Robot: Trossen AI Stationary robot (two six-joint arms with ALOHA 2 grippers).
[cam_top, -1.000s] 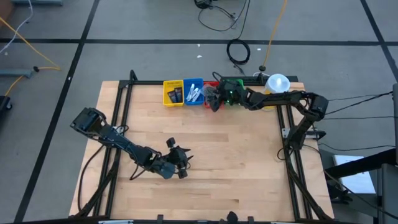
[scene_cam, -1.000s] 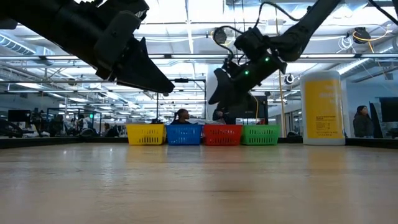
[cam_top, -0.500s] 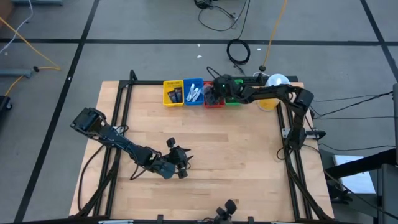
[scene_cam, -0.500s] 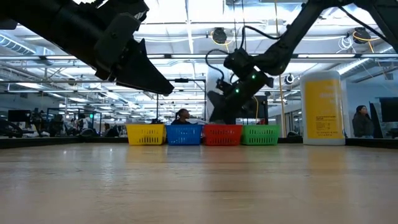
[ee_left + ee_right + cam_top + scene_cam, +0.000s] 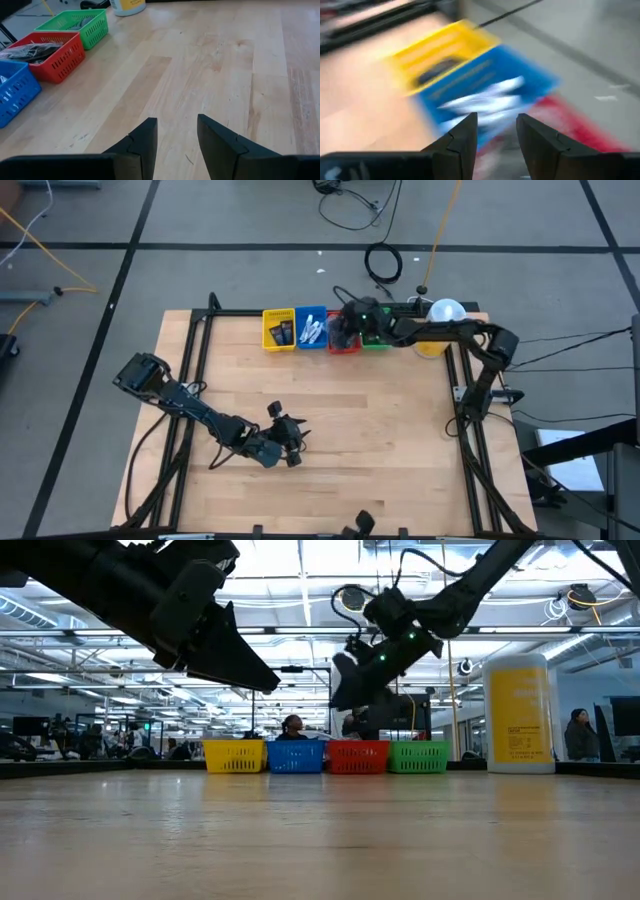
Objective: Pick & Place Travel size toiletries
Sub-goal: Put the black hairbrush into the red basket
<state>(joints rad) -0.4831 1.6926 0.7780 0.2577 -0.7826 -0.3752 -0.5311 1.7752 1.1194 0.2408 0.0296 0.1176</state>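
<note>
- Four small perforated plastic trays are lined along the far edge of the pale wooden plank surface point(image 5: 400, 440): yellow tray point(image 5: 278, 330), blue tray point(image 5: 312, 329), red tray point(image 5: 51, 56), green tray point(image 5: 79, 26).
- The travel size toiletries are seen only inside the trays: dark oblong bottles point(image 5: 281, 333) in the yellow, slim white tubes point(image 5: 314, 332) in the blue, dark clear-wrapped items point(image 5: 30, 50) in the red.
- No loose toiletries are visible on the surface, so the sorting is judged near complete or complete.
- The right gripper point(image 5: 347, 330) is held above the red tray; its jaws are parted a little, with nothing between them.
- The left gripper point(image 5: 175, 137) is hung over bare wood at the near left, jaws slightly apart and empty.
- A tall yellow white-capped bottle point(image 5: 519, 712) is stood beside the green tray.
</note>
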